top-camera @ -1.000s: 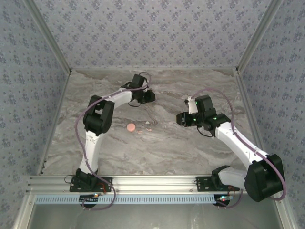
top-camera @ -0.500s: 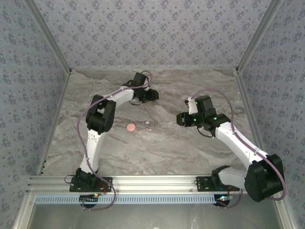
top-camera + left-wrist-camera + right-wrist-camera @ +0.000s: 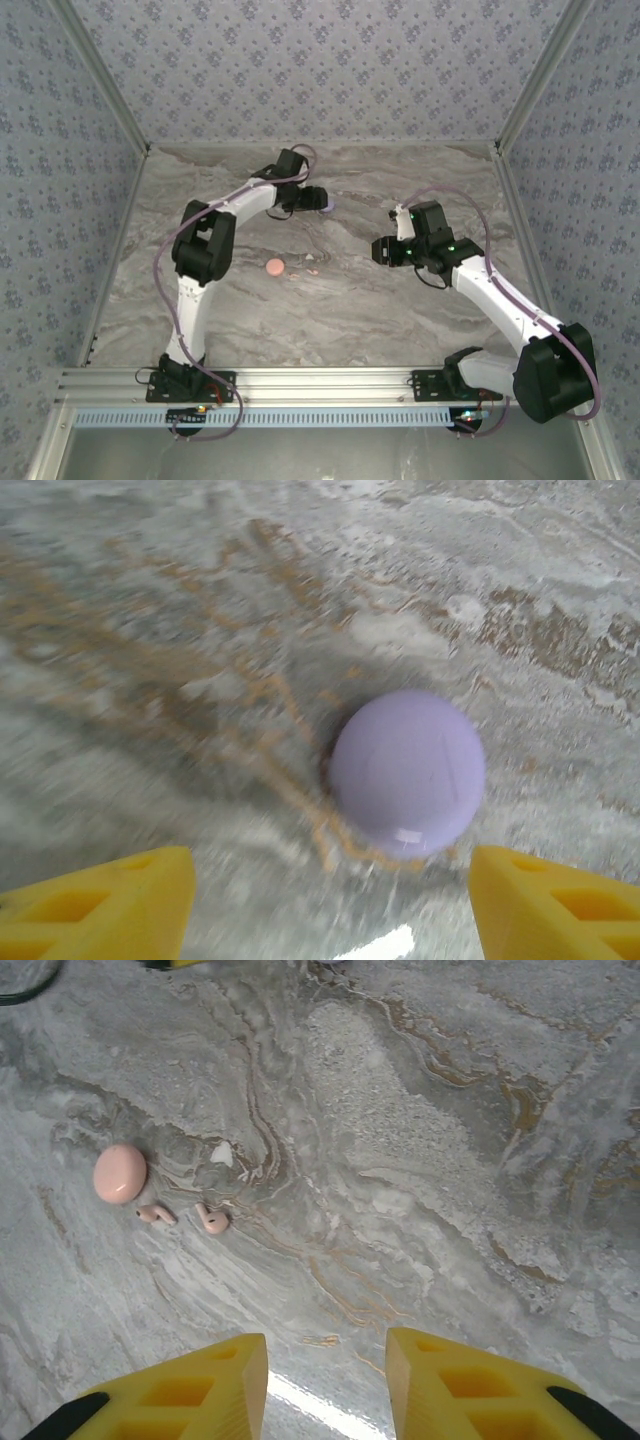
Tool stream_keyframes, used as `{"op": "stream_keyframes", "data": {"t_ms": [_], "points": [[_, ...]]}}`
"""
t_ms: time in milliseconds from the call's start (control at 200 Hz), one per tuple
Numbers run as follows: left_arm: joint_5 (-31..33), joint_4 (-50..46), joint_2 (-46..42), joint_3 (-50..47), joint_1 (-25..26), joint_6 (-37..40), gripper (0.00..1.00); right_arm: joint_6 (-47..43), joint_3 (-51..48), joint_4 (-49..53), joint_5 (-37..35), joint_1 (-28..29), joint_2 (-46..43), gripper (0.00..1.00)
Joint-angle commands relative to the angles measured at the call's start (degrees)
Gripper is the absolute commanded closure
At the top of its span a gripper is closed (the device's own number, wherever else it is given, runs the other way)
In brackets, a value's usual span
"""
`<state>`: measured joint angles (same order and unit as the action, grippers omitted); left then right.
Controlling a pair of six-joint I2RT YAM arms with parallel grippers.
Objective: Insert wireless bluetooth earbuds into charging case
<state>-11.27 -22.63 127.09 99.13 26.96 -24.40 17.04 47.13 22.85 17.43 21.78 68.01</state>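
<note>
My left gripper point(image 3: 330, 905) stands open over the far middle of the table point(image 3: 150, 630). Its yellow fingers are wide apart and empty, and the purple case point(image 3: 408, 772) lies just ahead of them, in line with the gap but touched by neither. My right gripper point(image 3: 325, 1352) hangs off to the right, its jaws parted by a modest gap and holding nothing. The earbuds point(image 3: 212, 1220) I am after are two pale pink ones lying on the bare table near its middle, just beside the pink case point(image 3: 120, 1173) but not touching it. Both lie on their sides, one close to the case and the other a little farther off. I judge them very light, hard and glossy, so they will likely skid or flick away if I press unevenly, and my fingers are far bulkier than they are. The best hold looks to be across the rounded head where it meets the short stem, pinched gently from both sides with my fingertips low to the table. The stem alone seems too thin and would let the bud twist. The pink case looks shut, smooth and rounded, and is likely to slide when nudged, so it wants steadying at its edge. I can read no brand, label or writing on either case or on the earbuds. The purple case is blurred and shows only a plain lid.
</note>
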Motion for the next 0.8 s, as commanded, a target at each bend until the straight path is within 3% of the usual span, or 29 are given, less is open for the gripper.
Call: {"op": "stream_keyframes", "data": {"t_ms": [0,450,610,795], "points": [[6.1,-1.6,-10.0,-4.6,-0.3,1.9,0.28,-1.3,0.7,3.5,-2.7,0.3,-0.8,0.62],[19.9,-9.7,-35.9,-30.9,1.2,-2.0,0.25,-2.4,1.4,5.0,-4.2,0.1,-0.4,0.60],[21.3,-12.8,-40.3,-37.0,3.2,-4.8,0.23,-2.6,1.3,5.0,-4.1,0.2,-0.3,0.60],[21.9,-14.1,-39.5,-40.3,6.5,-7.0,0.22,-2.4,0.9,4.7,-3.8,0.2,0.0,0.60]]}}
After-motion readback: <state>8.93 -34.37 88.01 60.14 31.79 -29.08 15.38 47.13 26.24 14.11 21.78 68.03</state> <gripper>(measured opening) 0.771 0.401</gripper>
